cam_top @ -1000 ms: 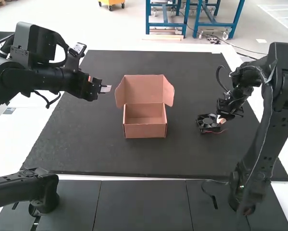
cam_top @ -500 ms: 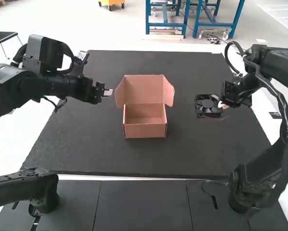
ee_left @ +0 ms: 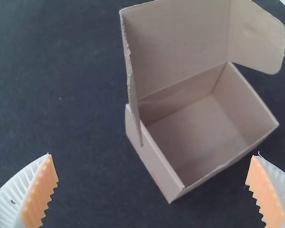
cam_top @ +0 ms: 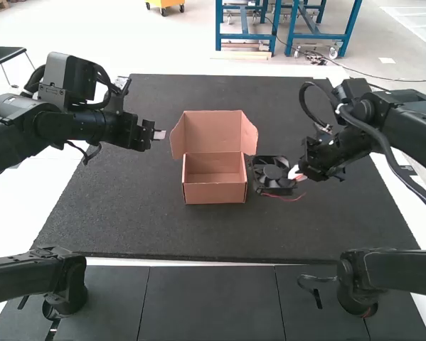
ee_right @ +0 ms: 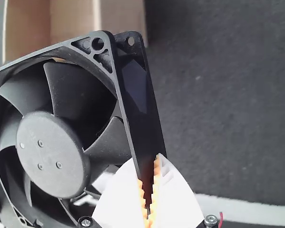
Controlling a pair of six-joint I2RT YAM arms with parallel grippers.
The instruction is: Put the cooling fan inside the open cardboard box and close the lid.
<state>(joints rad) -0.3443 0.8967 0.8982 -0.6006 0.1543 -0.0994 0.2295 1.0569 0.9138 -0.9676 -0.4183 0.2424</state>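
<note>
The open cardboard box (cam_top: 214, 177) stands in the middle of the black mat, lid flap (cam_top: 213, 133) upright behind it and its inside bare (ee_left: 204, 135). The black cooling fan (cam_top: 273, 175) hangs just right of the box, a thin red wire trailing under it. My right gripper (cam_top: 298, 175) is shut on the fan's frame edge (ee_right: 141, 123), white ribbed fingers (ee_right: 173, 190) pinching it. My left gripper (cam_top: 156, 133) hovers open just left of the lid flap, its orange pads (ee_left: 37, 190) far apart.
The black mat (cam_top: 127, 206) covers most of the table, with white table surface (cam_top: 13, 185) on both sides. Free mat lies in front of the box and to its right.
My right arm has carried the fan leftward from the mat's right side to just beside the box. The left gripper has barely shifted near the lid flap.
</note>
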